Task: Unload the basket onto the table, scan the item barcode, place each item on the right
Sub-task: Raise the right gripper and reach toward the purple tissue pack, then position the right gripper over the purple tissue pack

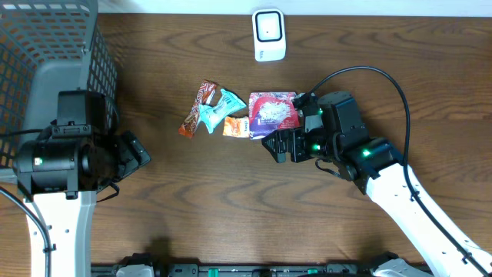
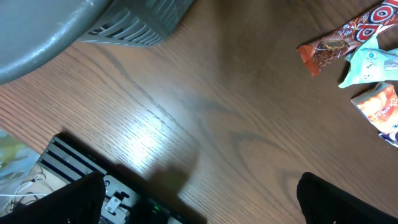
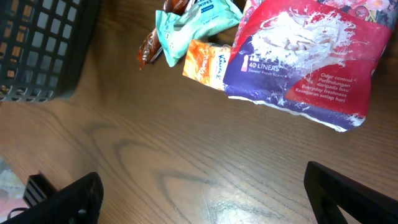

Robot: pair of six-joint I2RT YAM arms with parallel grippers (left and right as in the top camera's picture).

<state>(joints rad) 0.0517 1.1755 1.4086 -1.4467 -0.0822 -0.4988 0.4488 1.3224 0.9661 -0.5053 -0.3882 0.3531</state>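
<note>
4 crinkly plastic packets (image 1: 273,114) lie on woodgrain table (image 1: 231,200).

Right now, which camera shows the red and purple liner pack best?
The right wrist view: the liner pack fills the upper right, close enough to read its print. Overhead shows it small beside the other packets, print unreadable. The left wrist view stops at the orange packet.

A grey mesh basket (image 1: 104,73) stands on the wooden table (image 1: 215,192), far left.
</note>
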